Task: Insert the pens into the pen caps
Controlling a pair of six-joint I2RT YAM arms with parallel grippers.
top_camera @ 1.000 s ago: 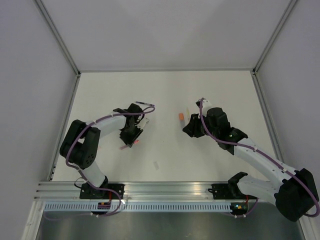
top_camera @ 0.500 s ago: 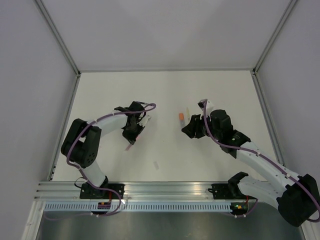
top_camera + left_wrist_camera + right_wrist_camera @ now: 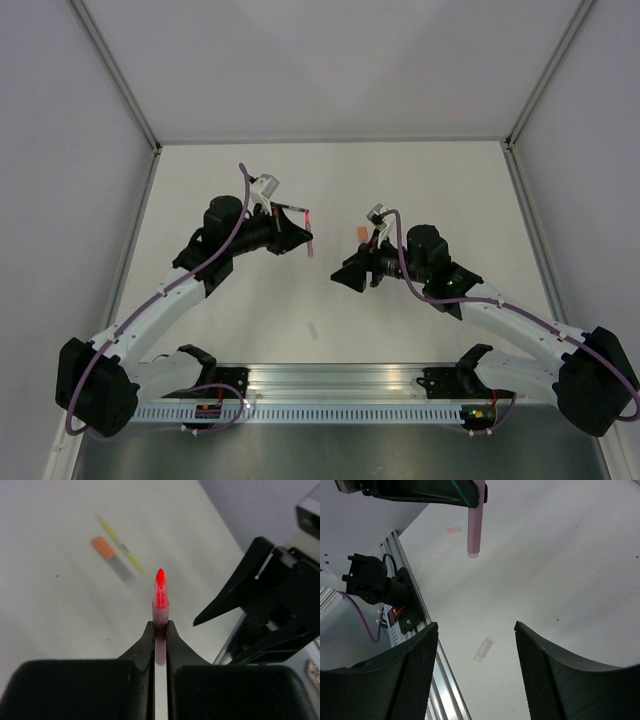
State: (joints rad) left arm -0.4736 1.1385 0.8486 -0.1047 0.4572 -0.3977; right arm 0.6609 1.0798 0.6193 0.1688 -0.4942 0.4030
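The red-pink pen (image 3: 160, 599) is off the table, pinched between the pressed-together jaws of the left gripper (image 3: 160, 628). Its bright red tip stands out in front of the fingers, and its pale rear end sticks out on the other side. The orange-red pen cap (image 3: 103, 548) lies on the white table (image 3: 50, 605) just beside the pale yellow pen (image 3: 119, 541), and nothing holds it. The right gripper (image 3: 475, 626) hangs above the table with its jaws spread wide and nothing between them; it touches neither the cap nor any pen. So I judge that the step in hand is the handing of the pen from the left gripper to the right: the pen is ready, the right gripper has not yet taken it. The next move, I think, calls for the right gripper to come to the raised pen and close on its pale rear end. The cap is small and close to the yellow pen, so the fingers could later catch both
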